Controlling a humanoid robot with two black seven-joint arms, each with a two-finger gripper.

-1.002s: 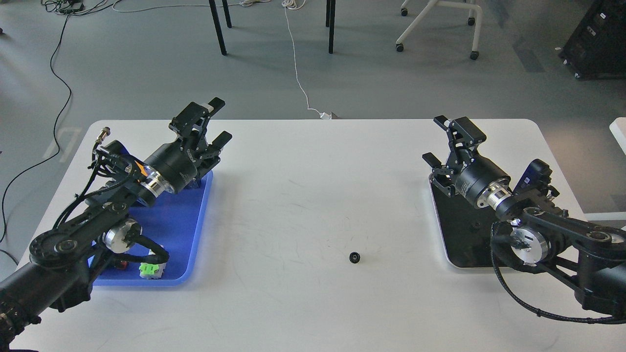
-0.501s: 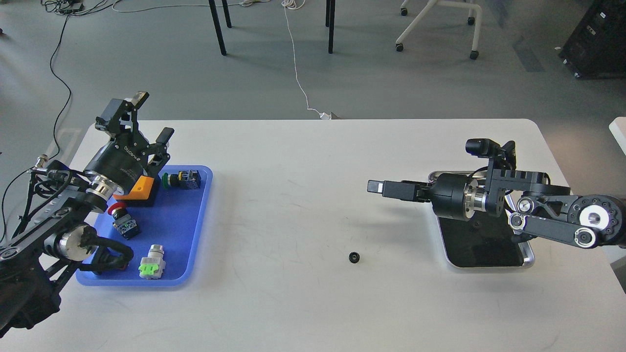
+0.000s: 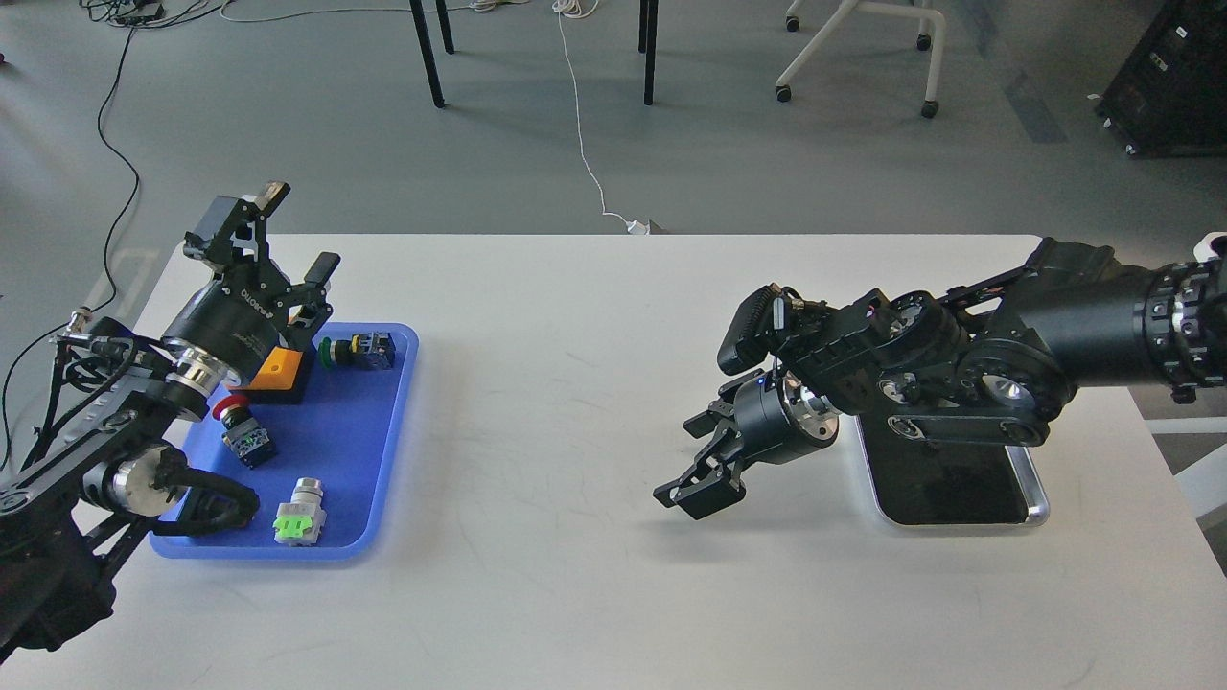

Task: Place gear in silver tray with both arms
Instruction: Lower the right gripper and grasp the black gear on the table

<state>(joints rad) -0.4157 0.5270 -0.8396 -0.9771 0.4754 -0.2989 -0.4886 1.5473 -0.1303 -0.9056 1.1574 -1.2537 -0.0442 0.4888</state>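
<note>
only "robotiq" lettering on left gripper (image 3: 278, 235) body

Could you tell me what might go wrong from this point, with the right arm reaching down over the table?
The right gripper hangs open and low over the white table, and it covers the spot under it, so the head view cannot confirm what lies between its fingers; a grasp could miss. Its bulky arm also crosses above the silver tray, so it might clip the tray's rim when swinging back.
</note>
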